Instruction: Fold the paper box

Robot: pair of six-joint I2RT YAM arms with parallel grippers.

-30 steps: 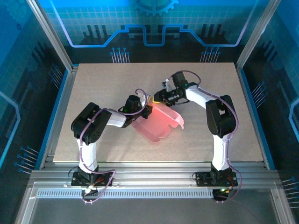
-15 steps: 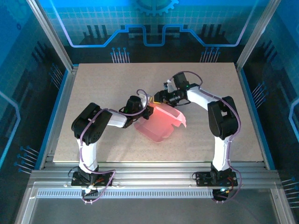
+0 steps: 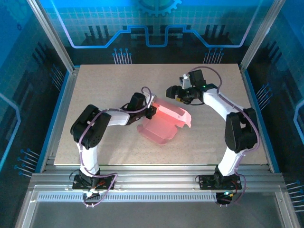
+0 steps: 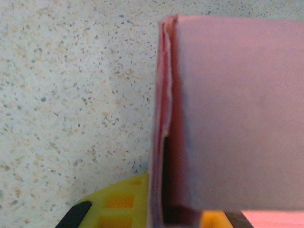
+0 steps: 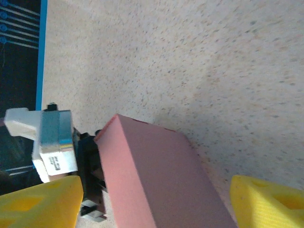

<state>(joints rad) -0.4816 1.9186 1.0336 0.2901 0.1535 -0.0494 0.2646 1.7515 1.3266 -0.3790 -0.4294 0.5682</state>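
We are partway through folding the paper box (image 3: pixel 164 124). It sits near the middle of the table (image 3: pixel 99 85). One pink side stands up on the far part, and the rest lies low toward the near side. It is not a closed box yet.

Our left gripper (image 3: pixel 151 109) pinches the left edge of the box, with its fingers pressed tight on the thin card. In the left wrist view, the pink side stands right in front of us.

Our right gripper (image 3: pixel 171 91) is spread wide and holds nothing. It hangs just past the far edge of the box and does not touch it. In the right wrist view, its yellow fingers (image 5: pixel 38 204) are far apart, with the box lower down between them.

We think the step now is for the right hand to back away from the box. To take a new hold well later, we should come in slowly and line up the open fingers with one flap only. Then we should close softly, because the card is thin and would crush or tear. The left hand should hold firm so the box does not slide. We should bend along the crease and not beside it, or the box could end up crooked.
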